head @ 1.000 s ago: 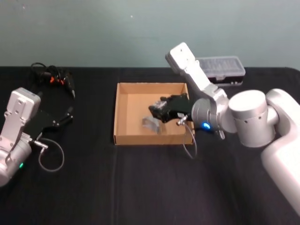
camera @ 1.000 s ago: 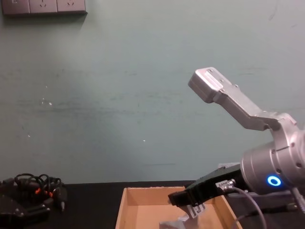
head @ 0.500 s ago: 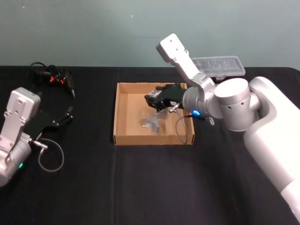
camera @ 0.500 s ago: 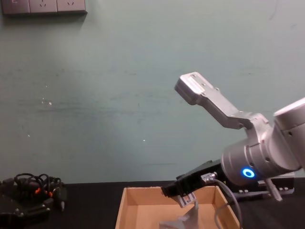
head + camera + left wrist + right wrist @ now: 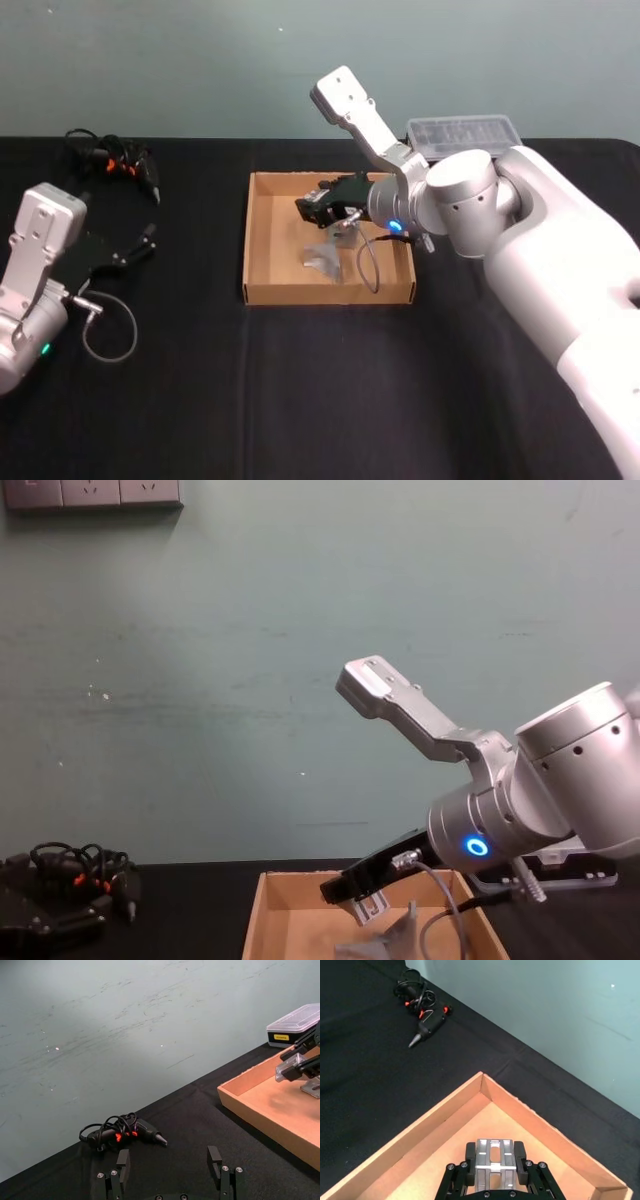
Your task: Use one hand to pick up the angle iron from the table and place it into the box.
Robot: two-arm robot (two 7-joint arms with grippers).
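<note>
Flat matte black counter point(image 5: 300, 400), cloth-like. Directly on it: a shallow tan cardboard box point(image 5: 262, 240), open-topped, under the right tool point(image 5: 318, 212); a black plastic case with clear lid point(image 5: 462, 132) behind that tool, near the counter's far edge; a black screwdriver-style power tool with coiled cable and orange marks point(image 5: 118, 164), well apart from the right tool on its left, just beyond the left tool point(image 5: 140, 248), which hangs low over the counter.

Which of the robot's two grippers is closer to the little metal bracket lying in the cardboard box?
The right gripper: it hovers just above the bracket inside the box. The left gripper sits far off, over the table.
</note>
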